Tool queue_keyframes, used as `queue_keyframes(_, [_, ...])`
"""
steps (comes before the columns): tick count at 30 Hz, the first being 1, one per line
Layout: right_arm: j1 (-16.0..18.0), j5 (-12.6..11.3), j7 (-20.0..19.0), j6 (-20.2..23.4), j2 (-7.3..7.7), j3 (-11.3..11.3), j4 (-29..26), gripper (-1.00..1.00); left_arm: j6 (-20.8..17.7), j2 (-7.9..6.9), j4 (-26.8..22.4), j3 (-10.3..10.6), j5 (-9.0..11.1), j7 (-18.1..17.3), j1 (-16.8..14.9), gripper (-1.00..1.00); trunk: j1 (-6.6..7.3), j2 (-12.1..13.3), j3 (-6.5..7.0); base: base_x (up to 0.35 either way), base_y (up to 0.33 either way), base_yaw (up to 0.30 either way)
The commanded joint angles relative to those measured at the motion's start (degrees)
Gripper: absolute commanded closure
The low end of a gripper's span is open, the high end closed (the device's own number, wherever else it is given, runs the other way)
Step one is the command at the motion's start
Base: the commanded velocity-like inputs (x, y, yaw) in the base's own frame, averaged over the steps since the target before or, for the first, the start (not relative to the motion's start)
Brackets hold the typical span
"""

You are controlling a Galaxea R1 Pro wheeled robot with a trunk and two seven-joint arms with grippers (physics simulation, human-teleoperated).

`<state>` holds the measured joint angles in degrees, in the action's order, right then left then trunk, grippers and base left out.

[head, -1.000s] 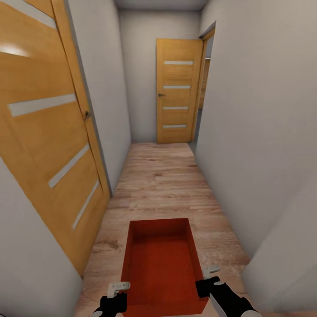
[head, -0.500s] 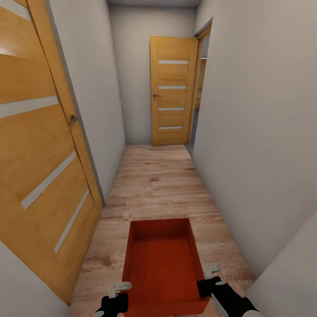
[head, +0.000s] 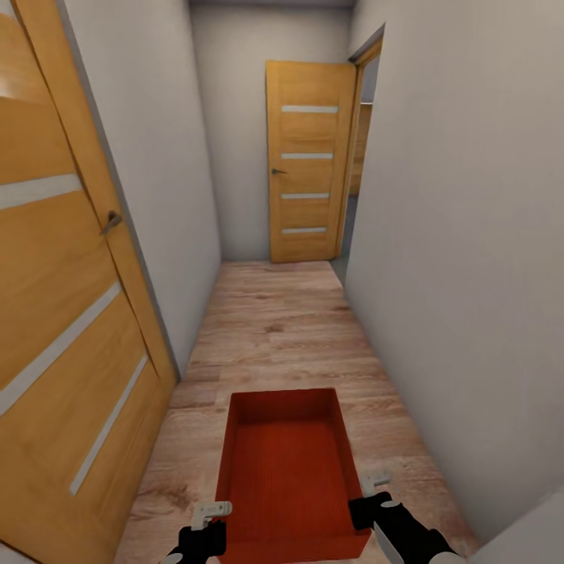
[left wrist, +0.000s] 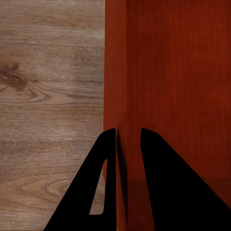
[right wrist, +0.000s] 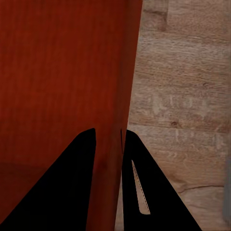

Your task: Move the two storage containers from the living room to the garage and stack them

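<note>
Left end effector (left wrist: 128, 144) was clamped on the left side wall of the storage container (head: 288, 470), one dark finger outside the wall and one inside, as the left wrist view showed. Right end effector (right wrist: 109, 144) was clamped the same way on the opposite wall, with the wall running between its two fingers. In the head view, both end effectors sat at the near corners of the container, the left end effector (head: 205, 526) on the left wall and the right end effector (head: 374, 501) on the right wall. The orange-red, finely ribbed container was open-topped and held level between the two arms above a light wood plank floor (head: 274, 329). Its long axis pointed forward down a narrow corridor. Pale grey walls (head: 454, 235) bounded both sides. A wooden panel door (head: 55, 313) stood close on the left, and a second wooden door (head: 309, 164) stood ajar at the far end.
</note>
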<state>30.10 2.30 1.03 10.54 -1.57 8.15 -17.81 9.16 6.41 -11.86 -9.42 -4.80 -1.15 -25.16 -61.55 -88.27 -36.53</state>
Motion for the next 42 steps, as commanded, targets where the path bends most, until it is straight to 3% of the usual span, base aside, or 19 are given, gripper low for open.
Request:
queue_keyframes(1, [0.0, 0.4, -2.7, -3.9, 0.77, 2.4, -0.2, 1.00, 0.2, -0.96, 0.3, 0.4, -0.7, 0.1, -0.1, 1.00, -0.03, 0.0, -0.05, 0.338, 0.000, 0.000])
queue_keyframes(42, [0.0, 0.4, -2.6, -3.9, 0.77, 2.3, -0.2, 1.00, 0.2, -0.96, 0.3, 0.4, -0.7, 0.1, -0.1, 1.00, -0.03, 0.0, -0.05, 0.338, 0.000, 0.000])
